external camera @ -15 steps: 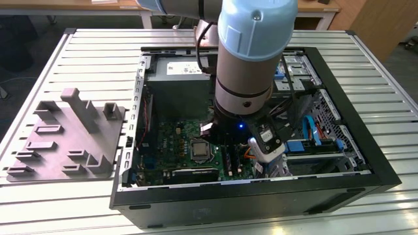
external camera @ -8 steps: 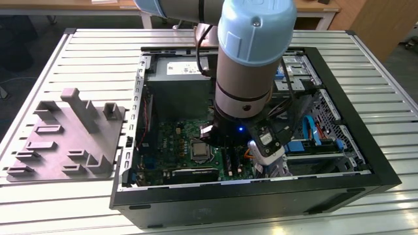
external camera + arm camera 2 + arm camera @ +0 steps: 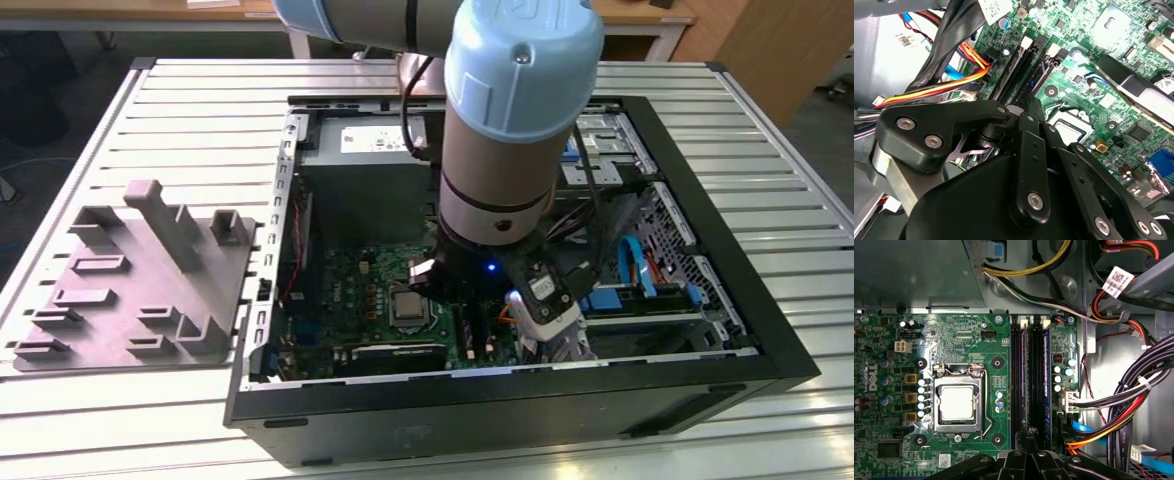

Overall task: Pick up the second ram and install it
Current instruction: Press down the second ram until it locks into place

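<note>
While the arm (image 3: 514, 120) is reaching into the open case (image 3: 534, 390), the gripper (image 3: 1031, 437) is sitting over the slots (image 3: 1030, 385); whether its fingers are clamped on the ram (image 3: 1037, 375) I cannot tell.

Robot arm (image 3: 514, 130) reaching into open computer case (image 3: 721, 250), grey fixture (image 3: 140, 275) beside

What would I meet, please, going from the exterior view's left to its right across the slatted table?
Grey fixture block → left wall of the open computer case → green motherboard with its processor socket → the arm's gripper down over the memory slots → blue cables → the case's right wall.
</note>
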Action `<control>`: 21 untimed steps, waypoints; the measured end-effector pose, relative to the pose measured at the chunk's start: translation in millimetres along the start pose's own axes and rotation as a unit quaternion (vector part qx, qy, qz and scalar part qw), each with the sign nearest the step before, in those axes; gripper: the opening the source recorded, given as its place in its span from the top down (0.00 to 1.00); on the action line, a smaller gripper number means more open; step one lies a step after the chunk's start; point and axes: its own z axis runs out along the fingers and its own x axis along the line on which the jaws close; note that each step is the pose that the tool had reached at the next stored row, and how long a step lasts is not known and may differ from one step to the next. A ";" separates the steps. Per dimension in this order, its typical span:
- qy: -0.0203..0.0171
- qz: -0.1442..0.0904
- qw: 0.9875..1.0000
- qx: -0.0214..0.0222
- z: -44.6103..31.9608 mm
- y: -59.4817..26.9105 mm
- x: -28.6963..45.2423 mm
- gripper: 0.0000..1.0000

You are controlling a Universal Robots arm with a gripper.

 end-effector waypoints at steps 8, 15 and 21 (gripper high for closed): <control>0.000 0.000 1.000 0.000 2.9 -0.2 0.1 0.90; 0.000 0.000 1.000 0.000 4.5 -0.2 0.1 0.90; 0.000 0.000 1.000 0.000 -1.6 0.2 -0.1 0.90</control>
